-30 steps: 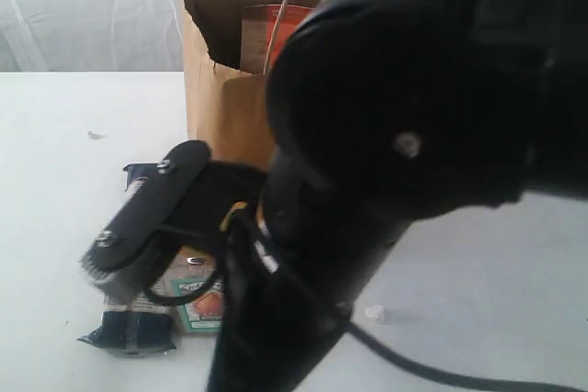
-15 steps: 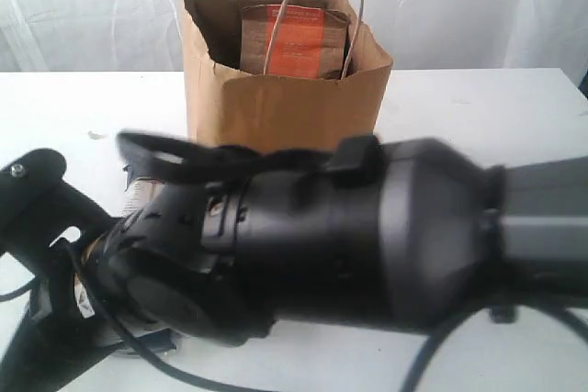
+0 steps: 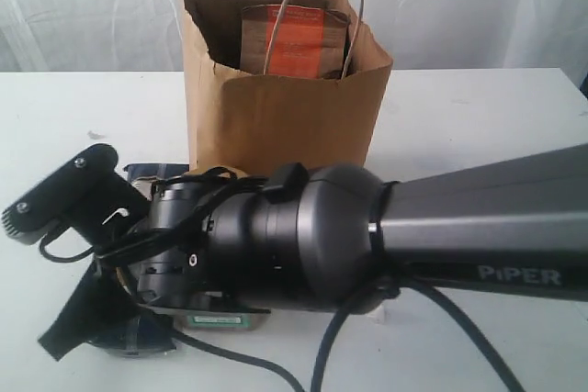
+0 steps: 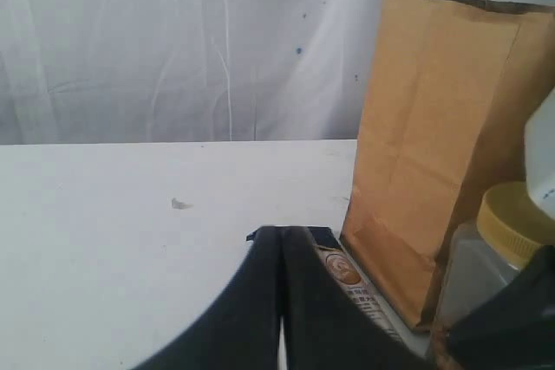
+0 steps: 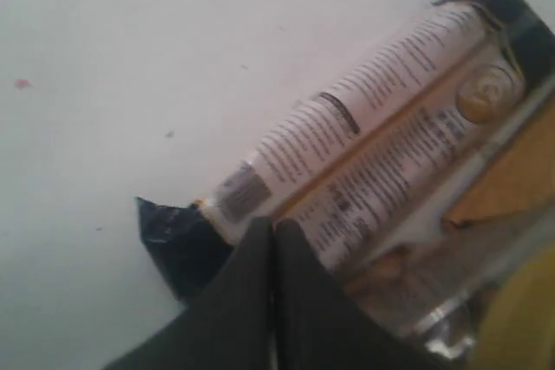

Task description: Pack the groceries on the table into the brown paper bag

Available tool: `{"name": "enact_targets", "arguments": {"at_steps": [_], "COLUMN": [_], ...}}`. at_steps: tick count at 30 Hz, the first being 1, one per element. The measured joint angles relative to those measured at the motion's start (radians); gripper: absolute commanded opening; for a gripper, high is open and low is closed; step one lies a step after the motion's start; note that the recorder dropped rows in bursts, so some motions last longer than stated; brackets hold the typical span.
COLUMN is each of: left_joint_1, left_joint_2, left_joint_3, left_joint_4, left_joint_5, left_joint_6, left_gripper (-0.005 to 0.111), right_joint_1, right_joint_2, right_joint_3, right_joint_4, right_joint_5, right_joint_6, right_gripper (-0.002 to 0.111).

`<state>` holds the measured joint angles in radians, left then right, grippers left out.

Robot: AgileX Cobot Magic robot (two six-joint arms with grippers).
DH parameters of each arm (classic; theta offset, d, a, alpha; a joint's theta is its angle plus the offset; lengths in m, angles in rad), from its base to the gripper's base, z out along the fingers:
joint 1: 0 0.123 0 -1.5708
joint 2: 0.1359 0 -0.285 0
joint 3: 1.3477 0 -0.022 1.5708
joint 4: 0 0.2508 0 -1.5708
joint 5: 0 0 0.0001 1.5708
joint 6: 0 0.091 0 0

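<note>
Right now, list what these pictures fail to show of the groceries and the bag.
- Exterior view: the dark robot arm blocks the foreground; only the long dark-blue packet's ends show.
- Exterior view: the tall brown paper bag's wall hides whatever lies below the orange-labelled brown pouch.
- Left wrist view: the picture edge cuts off the tan-lidded clear jar.
- Right wrist view: what lies beyond the packet is blurred.

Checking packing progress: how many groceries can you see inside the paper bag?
1: the orange-labelled brown pouch, showing above the front rim of the brown paper bag. Anything lower inside would be hidden by its walls.
</note>
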<state>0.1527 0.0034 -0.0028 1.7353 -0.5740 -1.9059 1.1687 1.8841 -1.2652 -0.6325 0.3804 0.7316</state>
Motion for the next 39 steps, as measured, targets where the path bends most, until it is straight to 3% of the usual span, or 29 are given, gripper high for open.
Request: {"name": "enact_targets", "arguments": {"at_steps": [2,5,8,10,15,19,25,31,39], "left_joint_1": [0.0,0.0,0.0,0.0,0.0,0.0,0.0,0.0,0.0], "left_joint_2": [0.0,0.0,0.0,0.0,0.0,0.0,0.0,0.0,0.0], "left_joint_3": [0.0,0.0,0.0,0.0,0.0,0.0,0.0,0.0,0.0], "left_joint_4": [0.0,0.0,0.0,0.0,0.0,0.0,0.0,0.0,0.0], "left_joint_5": [0.0,0.0,0.0,0.0,0.0,0.0,0.0,0.0,0.0], "left_joint_6": [0.0,0.0,0.0,0.0,0.0,0.0,0.0,0.0,0.0], "left_gripper": [0.0,0.0,0.0,0.0,0.0,0.0,0.0,0.0,0.0], "right_joint_1": [0.002,0.057,0.074,0.074,0.079,0.06,0.068,0.057,0.049], "right_joint_2": [-0.006,-0.014,-0.032,-0.06,-0.068,0.035,0.042,0.09,0.159], "right_joint_3": [-0.004,0.019,0.062,0.085,0.075,0.027,-0.006,-0.085,-0.155], "right_joint_4": [-0.018,-0.014,-0.03,-0.035,-0.109,-0.27,-0.331,-0.41,-0.398], "right_joint_5": [0.092,0.41,0.511,0.45,-0.103,0.126,0.089,0.135,0.217], "right_joint_6": [0.055,0.082,0.08,0.082,0.109,0.258,0.302,0.452,0.483], "right_gripper": [0.0,0.0,0.0,0.0,0.0,0.0,0.0,0.0,0.0]}}
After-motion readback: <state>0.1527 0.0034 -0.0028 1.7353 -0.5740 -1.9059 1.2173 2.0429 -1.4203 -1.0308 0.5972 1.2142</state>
